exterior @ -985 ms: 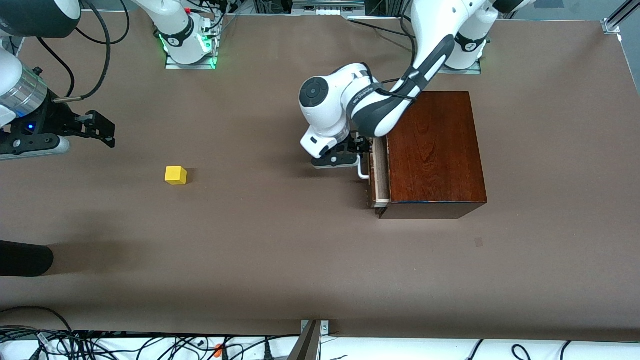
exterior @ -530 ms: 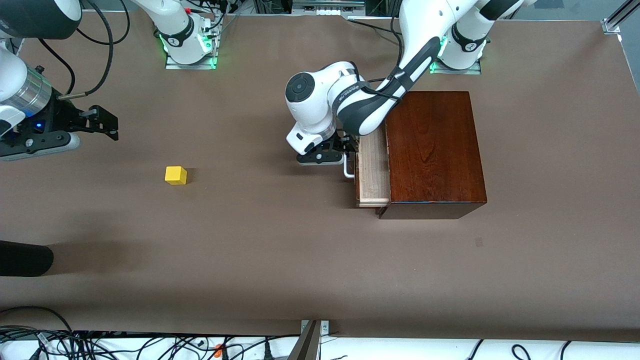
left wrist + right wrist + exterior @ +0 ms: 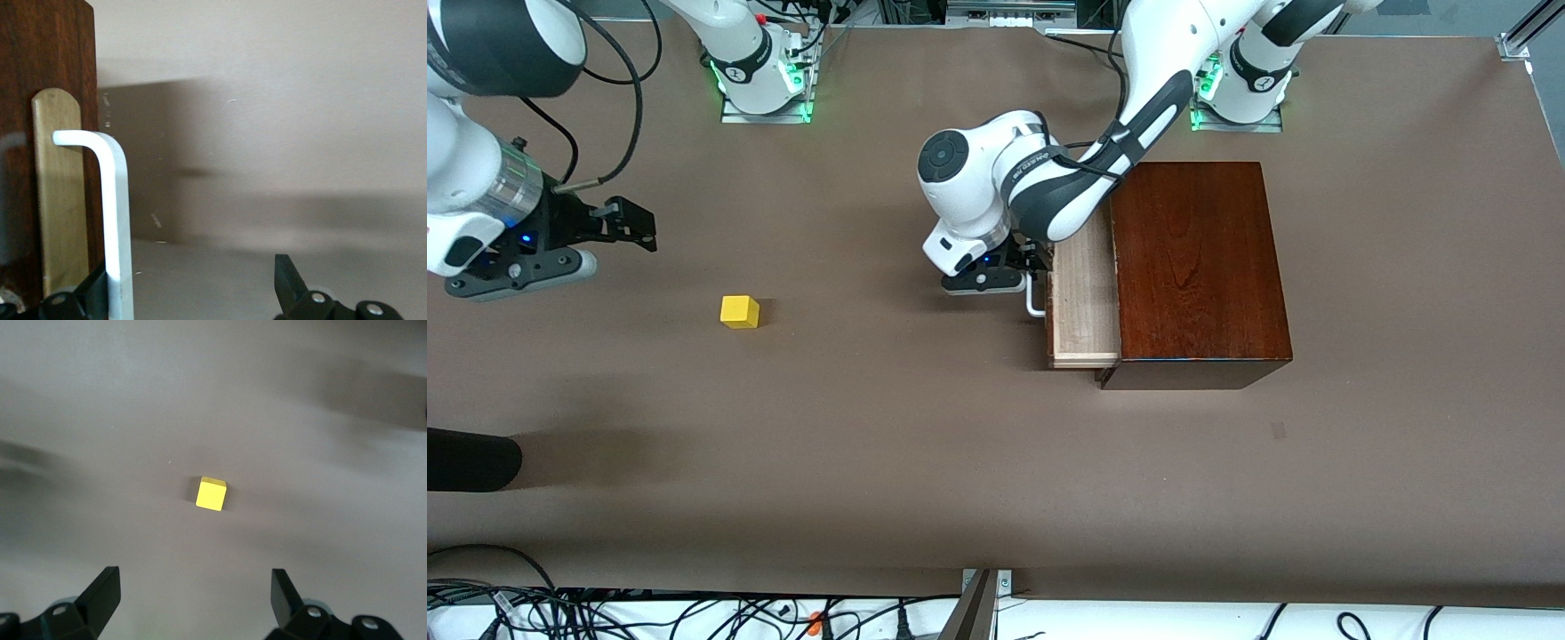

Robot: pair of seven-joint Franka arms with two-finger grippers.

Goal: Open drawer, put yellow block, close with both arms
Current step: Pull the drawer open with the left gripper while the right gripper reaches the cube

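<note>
Front view is showing the pale-wood drawer (image 3: 1085,302) standing partly out of the glossy mahogany box (image 3: 1196,271), nothing visible inside. The left gripper (image 3: 1024,267) is hooking its white U-shaped handle (image 3: 1034,298), fingers apart. The right gripper (image 3: 636,227) is hanging spread above the small yellow block (image 3: 740,312), which is lying well apart from the box, toward the right arm's end.

Box (image 3: 1199,267): glossy dark wood, visible grain. Drawer (image 3: 1083,302): pale raw wood. Handle (image 3: 113,220): smooth white. Yellow block (image 3: 740,311): matt. Table (image 3: 871,444): matt brown.

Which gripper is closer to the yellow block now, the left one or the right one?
Right. The right gripper hangs open above the table near the yellow block, which lies untouched. The left gripper is at the drawer, by its white handle, toward the left arm's end.
</note>
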